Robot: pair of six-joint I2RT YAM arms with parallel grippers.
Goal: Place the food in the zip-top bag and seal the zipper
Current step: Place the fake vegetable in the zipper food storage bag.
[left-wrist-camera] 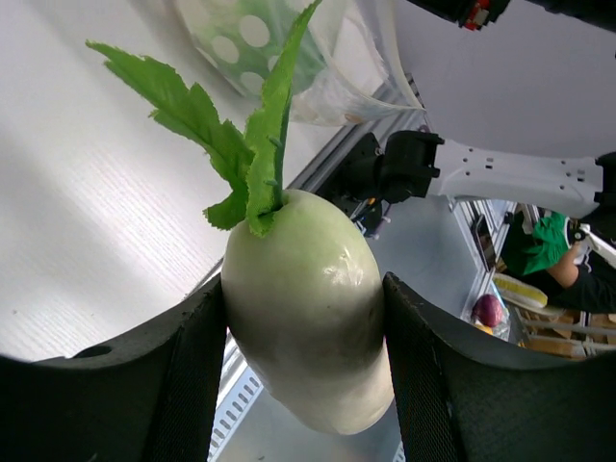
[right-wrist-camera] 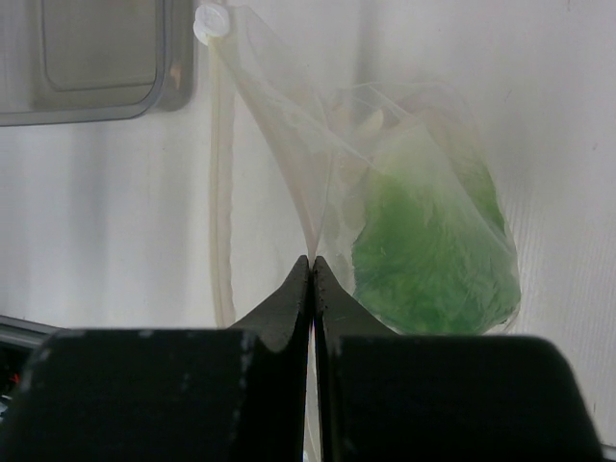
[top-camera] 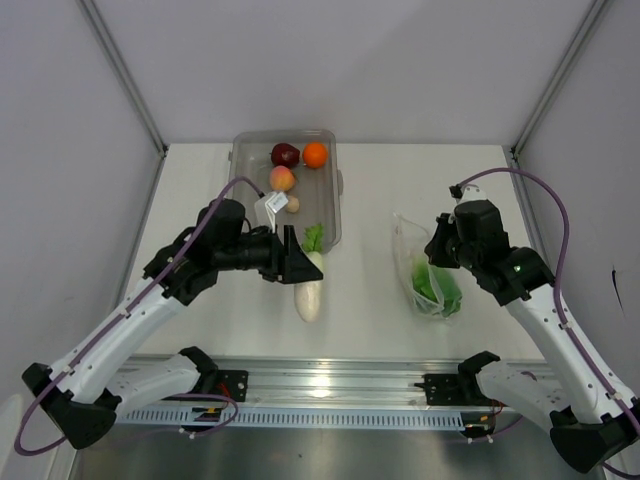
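My left gripper (top-camera: 300, 266) is shut on the white radish (top-camera: 308, 292), whose green top (top-camera: 314, 238) points toward the tray. In the left wrist view the radish (left-wrist-camera: 308, 308) fills the gap between both fingers (left-wrist-camera: 183, 385). The dark red bulb (top-camera: 285, 154), orange (top-camera: 315, 154), peach-coloured fruit (top-camera: 282, 178) and beige lump (top-camera: 293, 204) lie in the grey tray (top-camera: 334, 200). At the right lies the zip-top bag (top-camera: 412, 262) with green lettuce (top-camera: 438, 286) inside. My right gripper (right-wrist-camera: 313, 260) is shut on the bag's clear film (right-wrist-camera: 289, 144) beside the lettuce (right-wrist-camera: 428, 250). The zipper (right-wrist-camera: 220, 173) runs along the mouth edge.
The metal rail (top-camera: 320, 390) with both arm bases runs along the near table edge. Grey walls close in the table on the left, right and back. The tray's corner (right-wrist-camera: 96, 58) shows at the upper left of the right wrist view.
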